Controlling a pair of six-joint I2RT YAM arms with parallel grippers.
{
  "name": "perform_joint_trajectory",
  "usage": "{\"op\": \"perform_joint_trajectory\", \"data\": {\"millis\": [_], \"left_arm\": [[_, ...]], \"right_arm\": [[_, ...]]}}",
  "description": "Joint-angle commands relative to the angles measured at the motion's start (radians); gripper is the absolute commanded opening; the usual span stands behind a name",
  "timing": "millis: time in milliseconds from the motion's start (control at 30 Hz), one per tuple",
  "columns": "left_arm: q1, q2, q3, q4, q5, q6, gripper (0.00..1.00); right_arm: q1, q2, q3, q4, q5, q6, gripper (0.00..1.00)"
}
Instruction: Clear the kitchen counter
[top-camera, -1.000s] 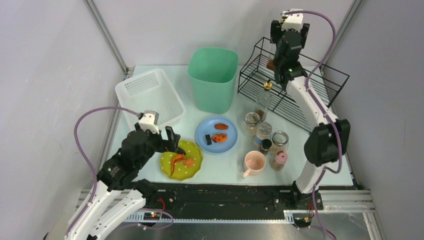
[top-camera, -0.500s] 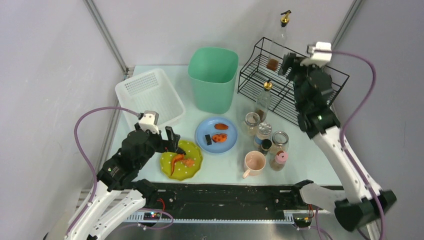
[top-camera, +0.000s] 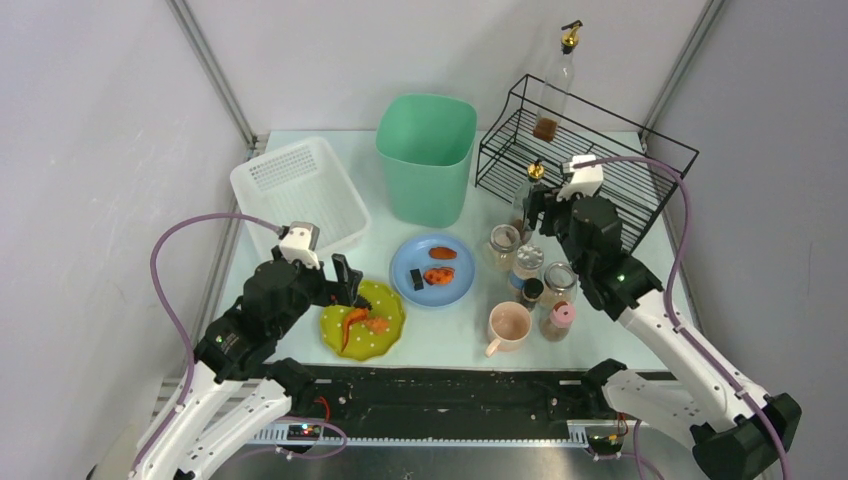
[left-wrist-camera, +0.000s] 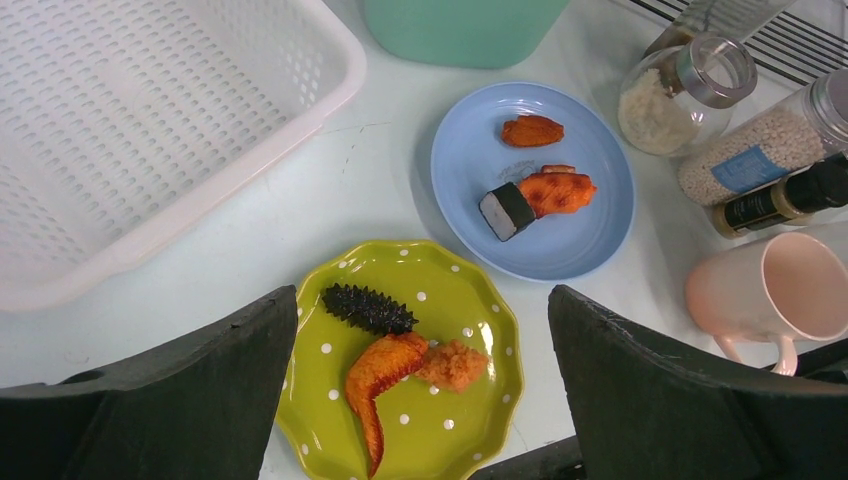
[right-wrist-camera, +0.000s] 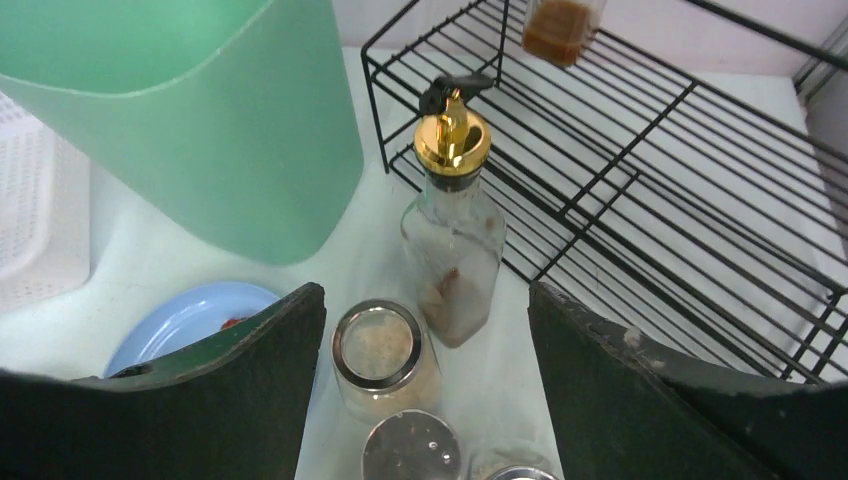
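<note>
The pale kitchen counter holds a green dotted plate with food, a blue plate with food, a pink mug, several jars and a gold-spouted bottle. My left gripper is open and empty above the green plate, which shows between its fingers. My right gripper is open and empty just above the gold-spouted bottle and a jar. A tall bottle stands on the black wire rack.
A green bin stands at the back middle. A white perforated basket sits at the back left. The wire rack fills the back right corner. A black rail runs along the counter's front edge.
My right gripper left the tall bottle standing on the rack, swung away and came down over the gold-spouted bottle and jars. The left arm has not moved.
</note>
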Motion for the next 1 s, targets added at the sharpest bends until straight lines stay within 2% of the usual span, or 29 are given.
{"op": "perform_joint_trajectory", "data": {"millis": [0,133,333,567,967], "left_arm": [[0.001,-0.011,0.007,0.009,0.011,0.024,0.98],[0.000,-0.009,0.006,0.010,0.007,0.022,0.98],[0.000,-0.007,0.006,0.009,0.006,0.021,0.98],[0.000,-0.004,0.007,0.010,0.006,0.021,0.98],[0.000,-0.004,0.007,0.009,0.001,0.022,0.98]], "right_arm": [[0.006,0.024,-0.014,0.029,-0.007,0.035,0.79],[-0.013,0.080,-0.037,0.105,0.028,0.039,0.78],[-0.093,0.165,-0.037,0.206,-0.052,0.098,0.74],[-0.143,0.236,-0.038,0.330,-0.090,0.077,0.71],[-0.160,0.337,-0.037,0.435,-0.130,0.051,0.67]]}}
